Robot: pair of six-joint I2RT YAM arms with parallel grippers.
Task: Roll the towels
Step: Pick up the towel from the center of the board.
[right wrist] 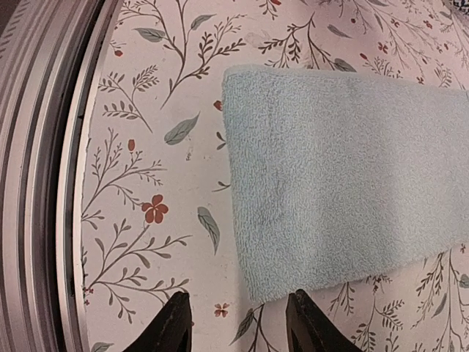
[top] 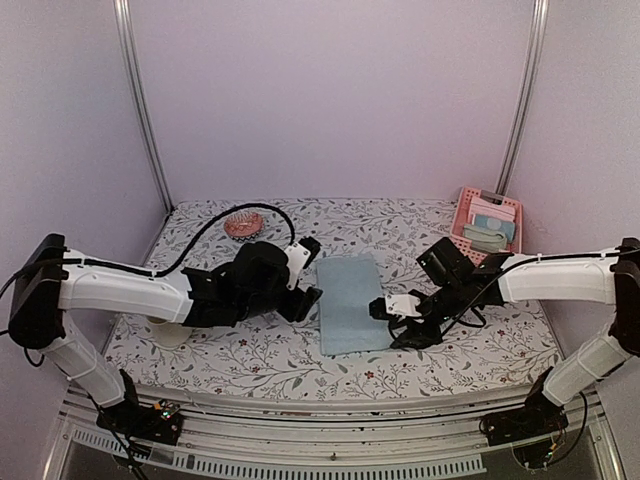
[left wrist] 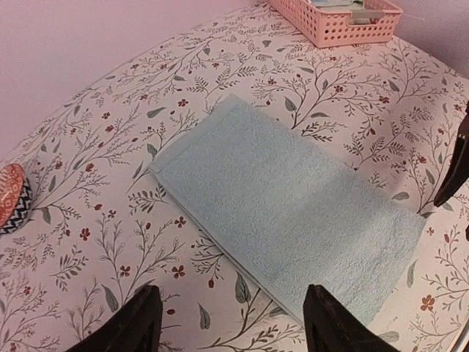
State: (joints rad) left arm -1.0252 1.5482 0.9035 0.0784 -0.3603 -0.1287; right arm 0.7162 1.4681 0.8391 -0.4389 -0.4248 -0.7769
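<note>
Status: the light blue towel (top: 350, 300) lies flat and unrolled mid-table on the floral cloth (top: 250, 350), long axis running away from the bases. The left gripper (left wrist: 233, 308) is spread wide and holds nothing, just beside the towel's left long edge. The right gripper (right wrist: 238, 302) is also parted and empty at the near right corner. Probably staged on both sides to lift the near end and start the roll.

- **Top view:** both arms flanking the towel, and the pink basket (top: 487, 222) with folded cloths at back right.
- **Left wrist:** doubled edge along the towel.
- **Right wrist:** corner just clear of the fingers.
</note>
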